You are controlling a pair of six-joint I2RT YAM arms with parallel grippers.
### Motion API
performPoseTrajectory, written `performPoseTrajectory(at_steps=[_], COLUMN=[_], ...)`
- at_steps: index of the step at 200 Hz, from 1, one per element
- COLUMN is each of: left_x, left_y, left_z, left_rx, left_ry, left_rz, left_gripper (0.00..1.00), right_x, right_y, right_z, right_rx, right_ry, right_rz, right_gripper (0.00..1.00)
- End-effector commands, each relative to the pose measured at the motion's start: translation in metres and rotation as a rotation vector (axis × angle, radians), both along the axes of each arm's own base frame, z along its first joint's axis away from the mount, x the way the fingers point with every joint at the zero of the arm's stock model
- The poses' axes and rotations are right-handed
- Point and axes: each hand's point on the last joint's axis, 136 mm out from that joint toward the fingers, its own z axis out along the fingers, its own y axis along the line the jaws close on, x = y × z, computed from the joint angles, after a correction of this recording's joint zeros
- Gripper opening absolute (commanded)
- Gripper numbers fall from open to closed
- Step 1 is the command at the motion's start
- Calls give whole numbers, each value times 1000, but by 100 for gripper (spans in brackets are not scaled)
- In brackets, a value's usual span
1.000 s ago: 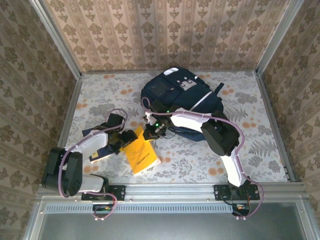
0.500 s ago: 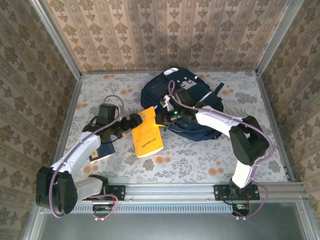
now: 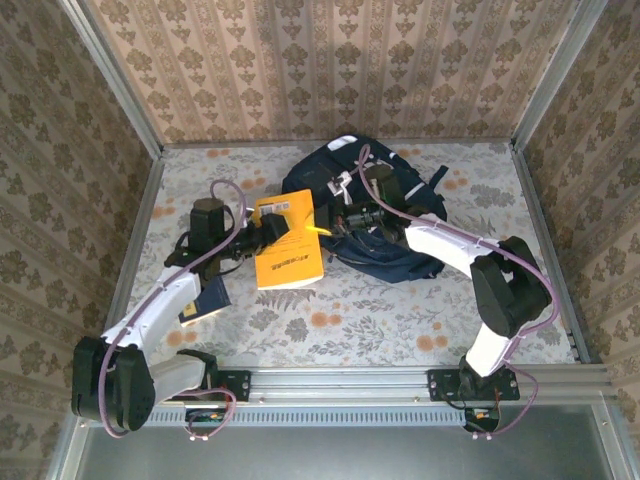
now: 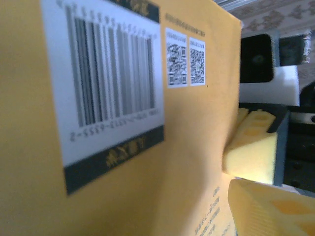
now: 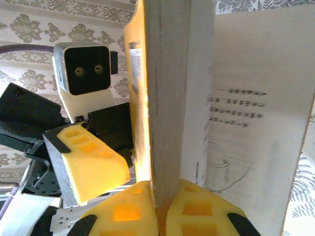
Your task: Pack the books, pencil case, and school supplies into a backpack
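A: Looking down from the overhead camera first; what to picture?

B: Shows a floral-print table point(image 3: 380, 320) closed in by patterned walls; at its far middle, lying flat, a large navy backpack point(image 3: 312, 180) with white stripes; just beside the backpack's left side, a yellow book point(image 3: 288, 258), tilted, upper corner overlapping the bag's edge.

A: Held by anything?

B: Reached from both sides; right gripper point(image 3: 325, 222) at the right edge of the cover, left gripper point(image 3: 268, 232) at the left edge; under the left forearm, flat on the table, a dark navy book point(image 3: 212, 296), well apart from the backpack.

A: Moving to the left wrist camera?

B: Pressed almost against the yellow book point(image 4: 187, 147); a barcode label point(image 4: 113, 73) and two square codes on the cover; at the right edge, touching the cover, the right gripper's yellow foam pads point(image 4: 251, 147); as for the left gripper's own grip, cannot tell from here, spread or squeezing.

A: And through the right wrist camera?

B: Faces the yellow book point(image 5: 170, 88) edge-on, standing upright; right gripper point(image 5: 160, 209) pressed together, pinching the lower edge of the page block and cover; to the right, an open page point(image 5: 246, 123) with faint printed lines; to the left, one of the left gripper's pads point(image 5: 88, 164) just beside the cover, the other hidden behind the pages; again cannot tell whether clamped or merely close.
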Motion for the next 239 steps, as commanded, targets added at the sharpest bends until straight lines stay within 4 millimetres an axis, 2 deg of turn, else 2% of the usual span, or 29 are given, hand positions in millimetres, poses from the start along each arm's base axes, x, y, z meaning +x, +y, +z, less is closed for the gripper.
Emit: performPoseTrajectory(at_steps=[1, 14, 36, 52, 74, 88, 99, 103, 142, 174, 195, 201, 202, 203, 228, 231, 239], left_x=[-7, -7, -4, 1, 11, 14, 17, 19, 40, 56, 61, 62, 63, 63, 68, 63, 63], left_y=[-14, -14, -9, -4, 5, 5, 4, 4, 12, 16, 12, 10, 10, 10, 7, -2, -4], left_z=[31, 35, 40, 49, 63, 75, 82, 85, 101, 118, 127, 128, 129, 129, 133, 134, 133], left_rx=[-112, -124, -114, -112, -107, -119, -121, -121, -125, -170, -206, -218, -220, -223, -267, -271, -274], left_ry=[-84, -95, -118, -144, -184, -213, -226, -229, -232, -234, -231, -226, -226, -226, -206, -203, -196], left_rz=[-69, -59, -14, 40, 147, 181, 193, 200, 318, 416, 441, 448, 449, 450, 478, 457, 462], left_gripper=[55, 38, 13, 2, 0, 0, 0, 0, 0, 0, 0, 0, 0, 0, 0, 0, 0], right_x=[-5, 0, 7, 11, 11, 8, 5, 0, -24, -32, -29, -27, -25, -24, -8, -6, -2], right_y=[-2, -8, -26, -40, -59, -64, -65, -66, -56, -44, -28, -25, -23, -22, -4, -2, 4], right_z=[28, 18, 7, 5, 2, 7, 2, 12, 21, 23, 28, 37, 28, 28, 40, 43, 49], right_rx=[58, -1, -120, -142, -118, -75, -71, -49, 41, 125, 202, 247, 232, 235, 343, 358, 392], right_ry=[-46, -48, -84, -92, -71, -68, -53, -73, -75, -34, 5, 7, 22, 25, 26, 21, 17], right_rz=[17, -29, -150, -258, -403, -455, -474, -479, -525, -569, -559, -557, -559, -560, -562, -562, -558], right_gripper=[3, 16, 45, 66, 78, 81, 82, 83, 93, 100, 100, 100, 100, 100, 100, 100, 100])
